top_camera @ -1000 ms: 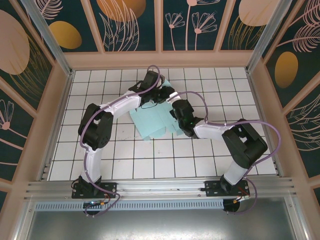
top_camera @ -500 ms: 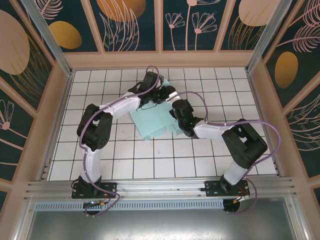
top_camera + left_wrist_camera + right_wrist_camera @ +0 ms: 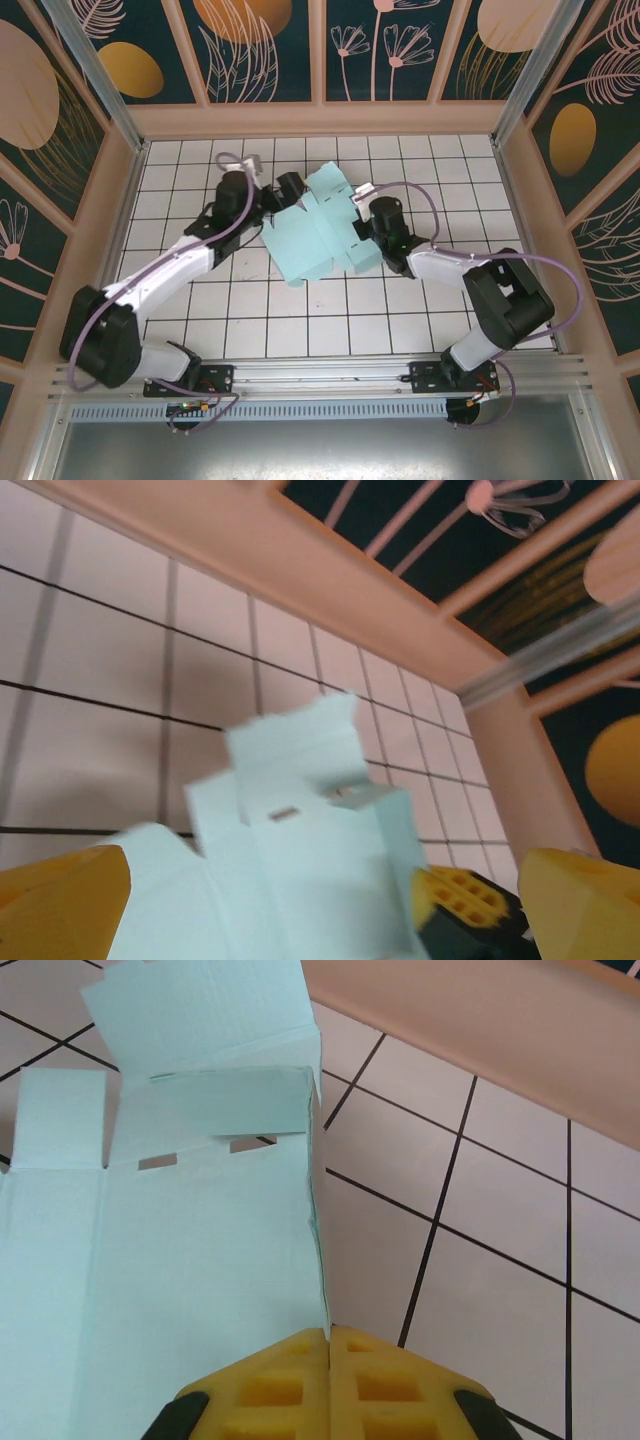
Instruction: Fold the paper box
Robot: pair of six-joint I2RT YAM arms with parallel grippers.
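Overhead, the glossy white tile floor lies open from 4 to 8 o'clock of the paper box, a thin matte mint sheet, creased and slotted, with flaps raised toward the pink wall at 12 o'clock. The left gripper gapes wide at its 10 o'clock edge. The right gripper pinches its 3 o'clock edge.

A white tiled floor with thin dark grid lines is the ground of the scene. Around the floor runs a pale wooden border. Above it stand dark teal wall panels painted with orange discs and pale flower outlines, with slanted metal posts at the floor's far corners. Along the near edge of the floor lies a silver metal rail, with a grey perforated strip just beside it on the side away from the floor.
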